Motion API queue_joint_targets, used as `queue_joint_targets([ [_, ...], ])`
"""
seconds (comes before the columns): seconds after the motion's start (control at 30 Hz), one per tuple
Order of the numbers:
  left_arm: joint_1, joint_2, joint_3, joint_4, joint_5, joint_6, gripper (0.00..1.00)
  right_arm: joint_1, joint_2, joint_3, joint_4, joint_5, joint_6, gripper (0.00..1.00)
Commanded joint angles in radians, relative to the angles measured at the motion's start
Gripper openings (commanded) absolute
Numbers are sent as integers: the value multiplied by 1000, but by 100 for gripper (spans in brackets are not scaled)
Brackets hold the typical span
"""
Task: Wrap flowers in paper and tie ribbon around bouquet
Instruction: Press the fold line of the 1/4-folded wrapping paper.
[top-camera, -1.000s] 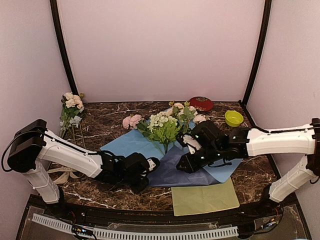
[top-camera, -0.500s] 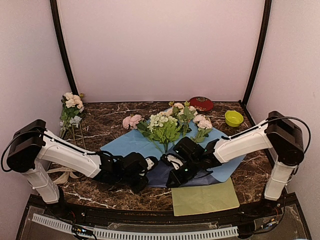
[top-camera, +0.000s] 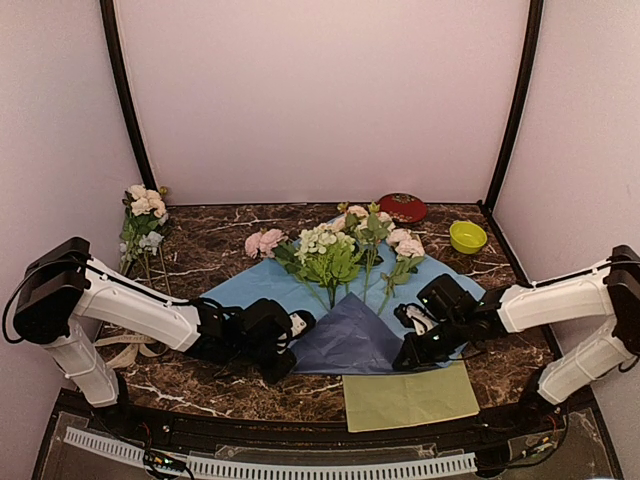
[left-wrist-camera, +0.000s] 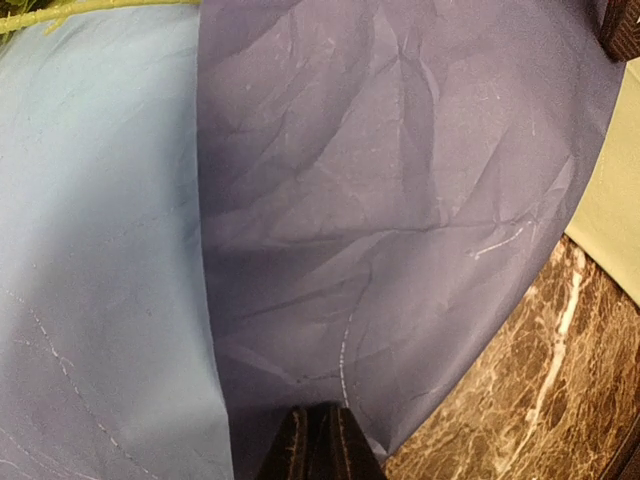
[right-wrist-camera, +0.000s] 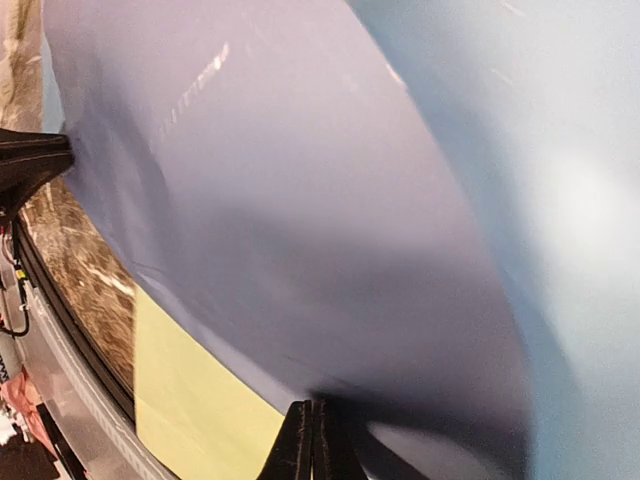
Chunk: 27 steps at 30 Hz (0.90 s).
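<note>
Pale pink walls close in a dark marble table, and we take the paper lying in its middle as our landmark. It lies light-blue face up. Its near part is folded back over itself as a dark navy triangle whose tip points toward the far side.

The flowers lie on the paper's far half. Their pink, cream and green-white heads sit at and past its far edge. Their thin stems run down the light face toward the tip of the navy flap.

At the flap's left edge we see the left gripper, low over the table. In its wrist view the two fingers are pressed together with the navy edge pinched between them.

At the flap's near right corner is the right gripper. From its own camera the fingertips meet on the flap's edge, but we read it as sweeping over the paper, not clamped on it.

Just beside the paper's near edge, toward the right, a green sheet lies flat.

The ribbon lies in loose beige loops well to the left of the paper, by the left arm's base, and neither gripper touches it.

Farther left of the paper and toward the back, a spare bunch stands near the wall. Past the paper's far right corner we see a red dish and a yellow-green bowl, both apart from it.
</note>
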Motion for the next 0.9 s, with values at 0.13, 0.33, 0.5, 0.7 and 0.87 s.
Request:
queue_joint_targets([
  [0.13,11,45,-51,-154,18,2,8,-64,-188,-84,-225,142,96,0],
  [0.33,10,39,-47,-161,15,4,8,-67,-240,-54,-389,299,120,0],
  [0.5,10,31,-50,-163,11,1,8,-66,-262,11,-454,335,107,0],
  [0.7,10,31,-45,-169,13,3,8,18,-237,269,-463,425,44,0],
  [0.87,10,19,-45,-167,11,-7,8,178,10,409,-238,236,-84,0],
])
